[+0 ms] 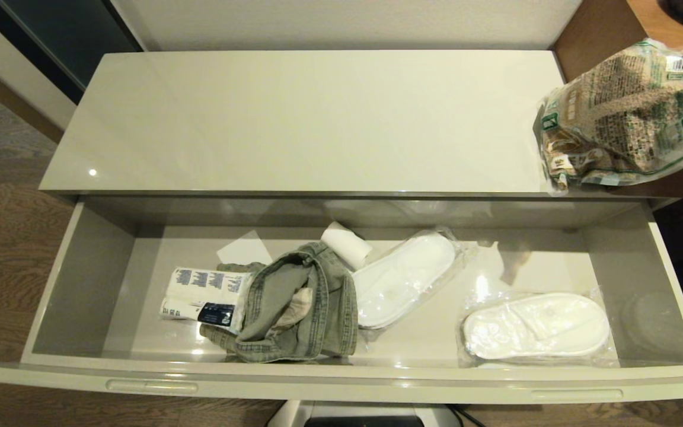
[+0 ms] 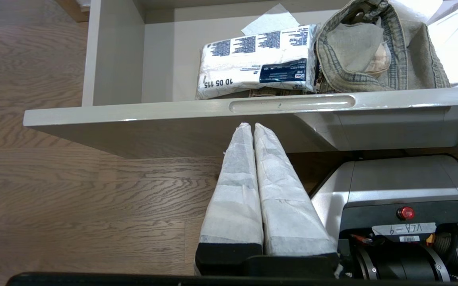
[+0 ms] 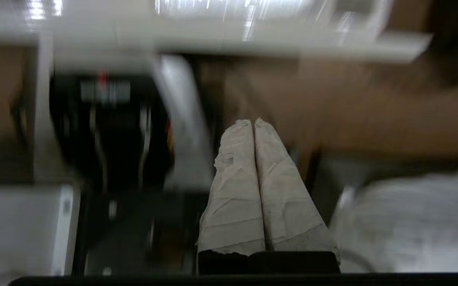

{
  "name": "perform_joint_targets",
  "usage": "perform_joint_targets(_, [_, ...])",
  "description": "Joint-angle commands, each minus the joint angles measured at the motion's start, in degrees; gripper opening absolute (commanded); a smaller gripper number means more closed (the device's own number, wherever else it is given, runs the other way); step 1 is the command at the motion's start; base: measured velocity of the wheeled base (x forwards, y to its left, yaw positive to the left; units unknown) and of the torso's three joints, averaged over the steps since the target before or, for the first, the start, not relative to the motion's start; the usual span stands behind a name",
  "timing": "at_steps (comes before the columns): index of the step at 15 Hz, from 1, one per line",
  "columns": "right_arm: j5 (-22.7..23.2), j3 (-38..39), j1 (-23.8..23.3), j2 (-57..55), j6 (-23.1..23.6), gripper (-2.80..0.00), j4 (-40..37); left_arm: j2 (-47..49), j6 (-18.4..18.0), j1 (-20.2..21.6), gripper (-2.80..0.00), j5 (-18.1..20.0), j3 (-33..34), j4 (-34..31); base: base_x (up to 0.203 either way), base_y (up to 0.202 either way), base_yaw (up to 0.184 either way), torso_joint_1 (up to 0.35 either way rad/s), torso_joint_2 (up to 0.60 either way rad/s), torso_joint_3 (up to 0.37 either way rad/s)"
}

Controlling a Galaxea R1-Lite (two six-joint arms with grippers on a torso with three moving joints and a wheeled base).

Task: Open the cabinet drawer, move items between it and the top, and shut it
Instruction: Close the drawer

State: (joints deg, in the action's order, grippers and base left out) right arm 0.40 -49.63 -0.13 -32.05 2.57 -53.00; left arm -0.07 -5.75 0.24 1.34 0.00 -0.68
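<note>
The drawer [image 1: 341, 382] stands pulled fully out under the glossy cream cabinet top [image 1: 294, 118]. Inside it at the left lies the white pack with blue print and a dark label [image 1: 202, 296] [image 2: 253, 59], pressed against a faded denim garment [image 1: 294, 308] [image 2: 376, 51]. The clear crinkly bag of brown contents [image 1: 626, 118] rests at the top's right end, partly over the wooden desk. My left gripper [image 2: 249, 125] is shut and empty, low in front of the drawer front [image 2: 229, 115], just below its handle recess [image 2: 292, 104]. My right gripper [image 3: 251, 121] is shut and empty, below cabinet level. Neither arm shows in the head view.
Two white slippers in clear wrap [image 1: 404, 276] [image 1: 537, 326], a white roll [image 1: 346, 244] and a paper sheet [image 1: 243, 249] also lie in the drawer. Brown desk [image 1: 596, 35] adjoins the cabinet's right end. My base [image 2: 404, 198] sits under the drawer front on wooden floor [image 2: 74, 190].
</note>
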Motion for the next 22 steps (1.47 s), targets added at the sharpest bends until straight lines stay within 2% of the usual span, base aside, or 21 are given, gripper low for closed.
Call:
perform_joint_targets(1, [1.4,4.2,0.0,-9.4,0.3,-2.80,-2.7,0.1,0.0,0.0,-2.80,0.2,0.0,0.0,0.000,0.000,0.000,0.000,0.00,0.000])
perform_joint_targets(4, [3.0,9.9,0.1,-14.4,0.8,-2.80,-5.2,0.1,0.0,0.0,-2.80,0.2,0.0,0.0,0.000,0.000,0.000,0.000,0.00,0.000])
perform_joint_targets(6, [3.3,17.7,0.6,-15.5,1.5,-2.80,-4.0,0.1,0.0,0.0,-2.80,0.2,0.0,0.0,0.000,0.000,0.000,0.000,0.00,0.000])
perform_joint_targets(9, [3.6,24.1,0.8,-20.7,1.1,-2.80,4.1,0.1,0.0,0.0,-2.80,0.2,0.0,0.0,0.000,0.000,0.000,0.000,0.00,0.000])
perform_joint_targets(12, [3.6,25.9,0.9,-31.7,-3.9,-2.80,14.4,0.1,0.0,0.0,-2.80,0.1,0.0,0.0,0.000,0.000,0.000,0.000,0.00,0.000])
perform_joint_targets(14, [3.6,26.3,2.1,-37.7,-7.6,-2.80,20.4,0.1,0.0,0.0,-2.80,0.1,0.0,0.0,0.000,0.000,0.000,0.000,0.00,0.000])
perform_joint_targets(16, [3.6,26.3,8.0,-40.7,-13.6,-2.80,23.8,0.1,0.0,0.0,-2.80,0.0,0.0,0.0,0.000,0.000,0.000,0.000,0.00,0.000])
perform_joint_targets(18, [3.4,26.0,14.9,-44.2,-23.0,-2.80,28.9,0.1,0.0,0.0,-2.80,0.0,0.0,0.0,0.000,0.000,0.000,0.000,0.00,0.000])
perform_joint_targets(20, [2.7,25.3,18.4,-46.3,-28.4,-2.80,33.3,0.1,0.0,0.0,-2.80,0.0,0.0,0.0,0.000,0.000,0.000,0.000,0.00,0.000])
perform_joint_targets(21, [1.2,24.1,21.2,-47.8,-33.2,-2.80,36.7,0.1,0.0,0.0,-2.80,0.0,0.0,0.0,0.000,0.000,0.000,0.000,0.00,0.000])
perform_joint_targets(22, [-0.6,22.1,22.5,-49.7,-35.6,-2.80,38.1,0.1,0.0,0.0,-2.80,0.0,0.0,0.0,0.000,0.000,0.000,0.000,0.00,0.000])
